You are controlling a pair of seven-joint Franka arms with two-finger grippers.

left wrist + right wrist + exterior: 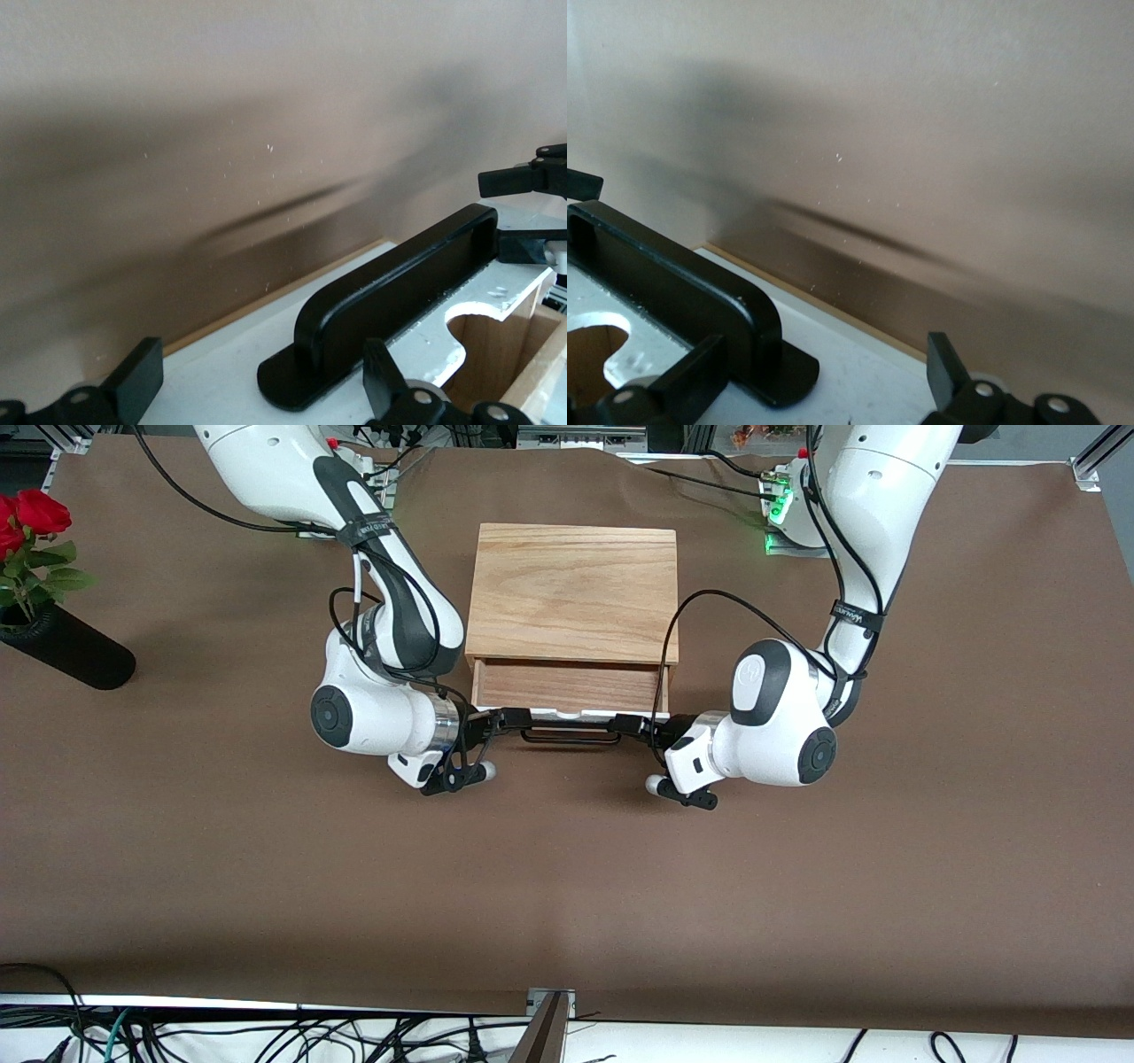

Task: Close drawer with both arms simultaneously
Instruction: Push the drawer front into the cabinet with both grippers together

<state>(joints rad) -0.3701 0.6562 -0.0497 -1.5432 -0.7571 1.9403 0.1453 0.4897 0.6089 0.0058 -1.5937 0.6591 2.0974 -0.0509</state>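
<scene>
The drawer [570, 687] is still pulled partway out of the oak-grain box [574, 593], its light-wood tray showing between the box's front edge and the white front panel [567, 714], so the closing is not yet done. Both arms are already in position at that panel. The right hand [507, 719] sits at the panel's end toward the right arm's side, just beside the black bar handle [570, 735]; the left hand [631, 725] sits at the panel's other end, just beside the handle's other foot. In each wrist view the fingers [135, 382] stand spread wide, in front of the face of the panel, and neither hand holds anything. What remains, as I judge it, is the push itself: both hands pressing the panel evenly toward the box until it sits flush. On the brown surface [567, 886], well apart from the box toward the right arm's end, stands a black vase [66, 652] with red roses.
</scene>
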